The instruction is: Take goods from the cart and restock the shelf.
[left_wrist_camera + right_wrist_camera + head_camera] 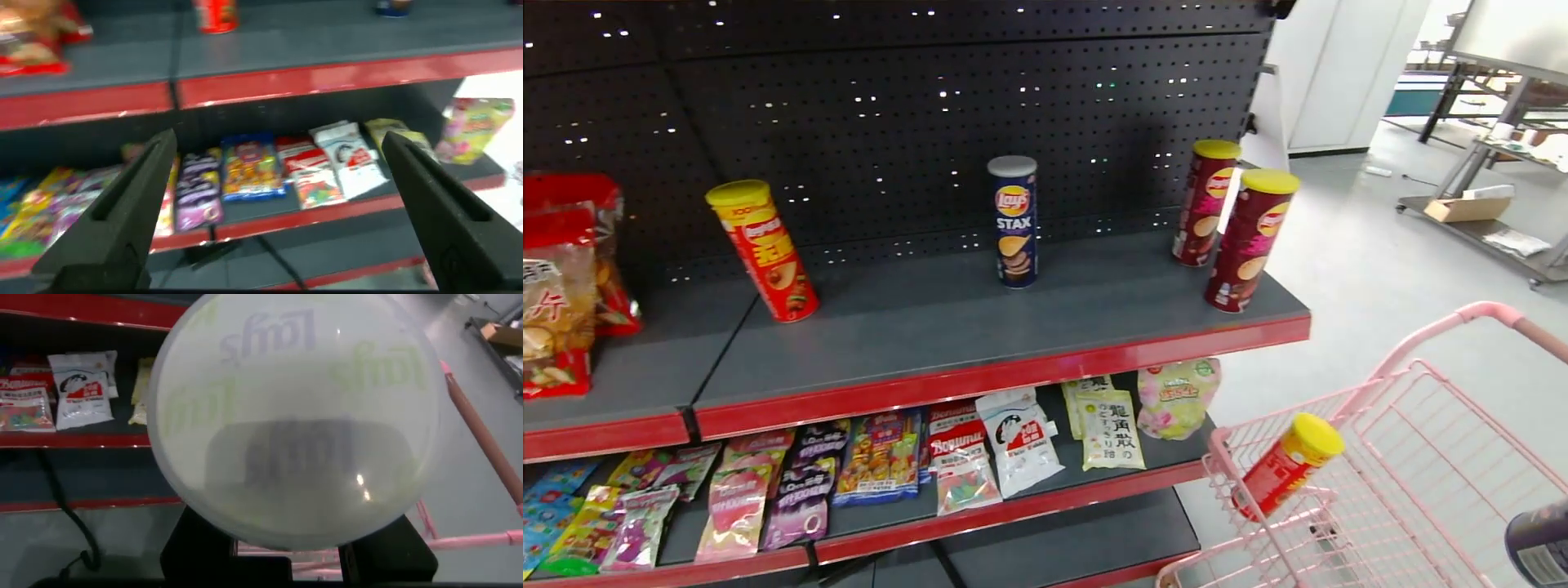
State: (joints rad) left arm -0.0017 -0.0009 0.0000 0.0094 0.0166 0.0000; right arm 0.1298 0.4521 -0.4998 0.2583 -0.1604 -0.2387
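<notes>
R gripper (286, 554) pinching dark chip can (1539, 543), clear lid end toward wrist cam. Can is above pink cart (1425, 341), not yet on shelf (980, 314). L gripper (278, 139) spread wide, empty, facing snack bags (245, 167) on lower tier. Can prob. light, stiff tube w/ slick wrap: grip mid-body, gentle squeeze, walls may dent. Red can (1286, 465) leaning in cart.

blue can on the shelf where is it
Head view: the blue can stands upright midway along the top shelf, between the red can on the left and two maroon cans on the right.
</notes>
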